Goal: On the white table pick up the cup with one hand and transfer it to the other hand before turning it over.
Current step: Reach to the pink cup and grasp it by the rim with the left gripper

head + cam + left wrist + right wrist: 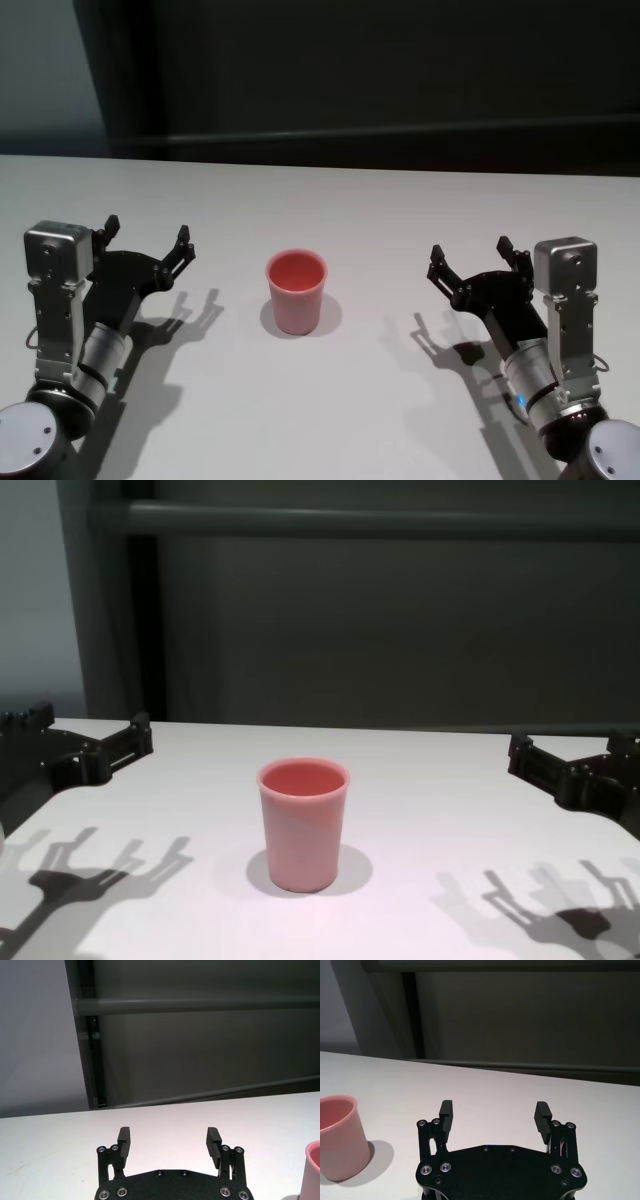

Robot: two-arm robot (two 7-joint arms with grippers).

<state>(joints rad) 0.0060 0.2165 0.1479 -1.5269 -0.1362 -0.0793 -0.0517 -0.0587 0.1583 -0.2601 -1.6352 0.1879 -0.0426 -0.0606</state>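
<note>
The cup [296, 290] stands upright, mouth up, on the white table [330, 420], between my two claws and well apart from each. It looks like a thin, smooth plastic tumbler, so I judge it light, fairly stiff but liable to flex if squeezed hard at the rim, and slick enough to slide in my pads. It tapers toward the base, which tends to let it slip downward through a grip. I would take it across the wall around mid-height or a little above, with the pads flat on opposite sides and leaving enough wall free for the second claw to take over. My left claw [148, 240] hangs just above the table with the cup off to its inner side, its fingers [124, 1141] spread wide and holding nothing, pointing forward and slightly inward. My right claw [469, 258] mirrors it on the other side, also wide open and empty, its fingers [542, 1116] level and low over the table. Neither claw is touching the cup, so the pick-up is not yet begun.
</note>
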